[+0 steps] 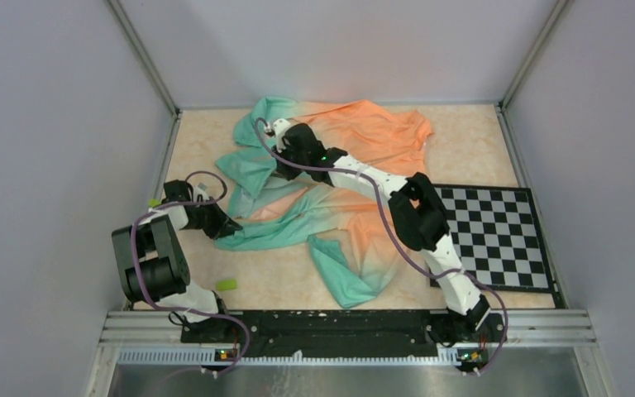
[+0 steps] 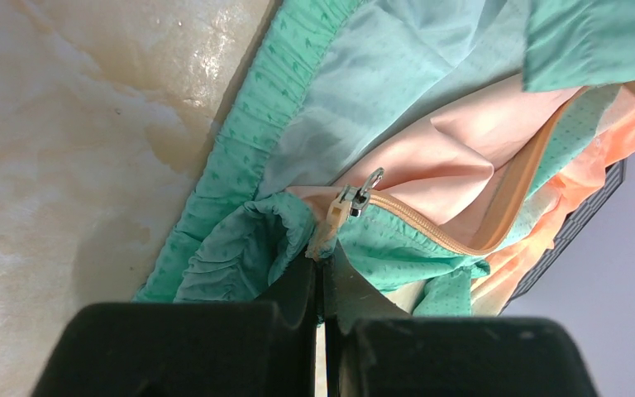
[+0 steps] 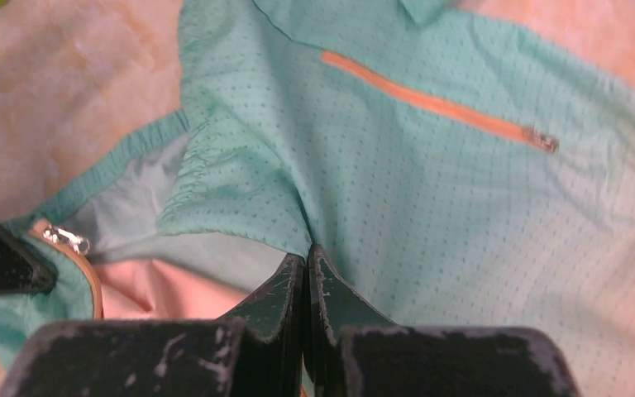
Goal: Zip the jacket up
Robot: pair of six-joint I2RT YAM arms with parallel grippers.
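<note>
The jacket (image 1: 331, 194) lies spread on the table, teal at the near and left side and orange at the back. My left gripper (image 1: 228, 227) is at its left hem. In the left wrist view the gripper (image 2: 322, 255) is shut on the hem end of the zipper tape, just below the silver zipper slider (image 2: 354, 198). My right gripper (image 1: 279, 172) reaches over the jacket's upper left part. In the right wrist view it (image 3: 307, 250) is shut on a fold of teal fabric (image 3: 364, 174). The slider (image 3: 66, 240) shows to its left.
A black-and-white checkerboard (image 1: 496, 236) lies at the right, partly under the right arm. A small green piece (image 1: 226, 284) lies on the table near the left arm's base. An orange pocket zipper (image 3: 438, 106) crosses the teal panel. Grey walls enclose the table.
</note>
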